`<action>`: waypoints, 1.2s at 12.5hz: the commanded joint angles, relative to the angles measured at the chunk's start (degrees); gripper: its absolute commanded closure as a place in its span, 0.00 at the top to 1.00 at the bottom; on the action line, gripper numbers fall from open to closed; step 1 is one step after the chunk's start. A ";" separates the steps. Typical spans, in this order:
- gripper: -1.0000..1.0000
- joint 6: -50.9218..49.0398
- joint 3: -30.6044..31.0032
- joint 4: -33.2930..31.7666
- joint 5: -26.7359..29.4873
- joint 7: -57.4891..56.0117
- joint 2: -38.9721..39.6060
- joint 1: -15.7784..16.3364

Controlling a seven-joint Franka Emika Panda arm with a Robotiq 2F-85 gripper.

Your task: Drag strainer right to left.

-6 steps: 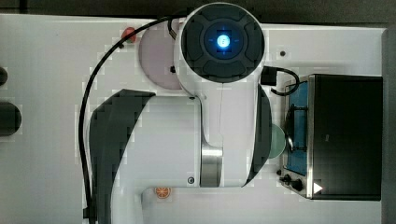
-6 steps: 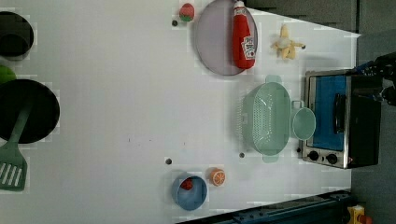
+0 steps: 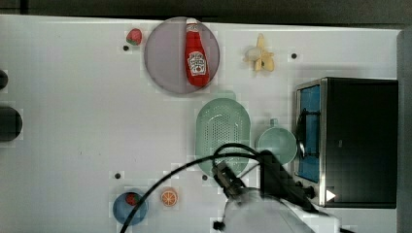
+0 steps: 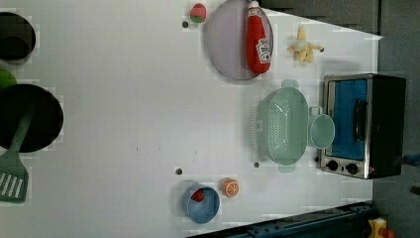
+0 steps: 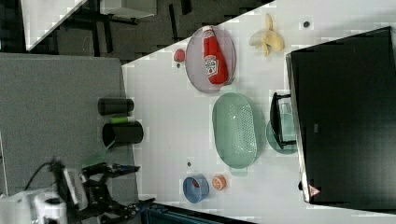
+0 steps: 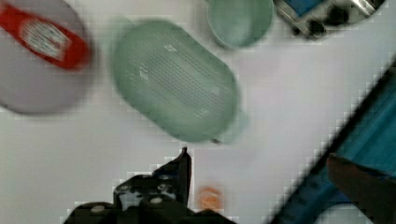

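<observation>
So the white surface (image 4: 124,148) carries everything. At the left view's right edge stands the toaster oven (image 4: 364,126), black and steel with a blue door. A grey-lilac plate (image 3: 167,58) holds a ketchup bottle (image 3: 196,60) lying flat. Below the plate in the top view sits the strainer (image 3: 223,131), mint-green and upright, just beside the mug (image 3: 277,144), which sits between it and the oven. And the tool (image 6: 186,161) hangs above the surface near the strainer's end tab, fingers spread wide, gripping nothing. Smaller still: a blue bowl (image 4: 202,206), an orange slice (image 4: 230,188).
</observation>
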 commanded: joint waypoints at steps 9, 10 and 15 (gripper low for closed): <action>1.00 37.66 2.43 -18.66 -0.11 23.85 22.45 0.57; 1.00 40.65 3.12 -17.91 -0.12 26.59 25.97 0.62; 1.00 56.80 4.83 -16.56 -0.12 36.99 41.53 0.89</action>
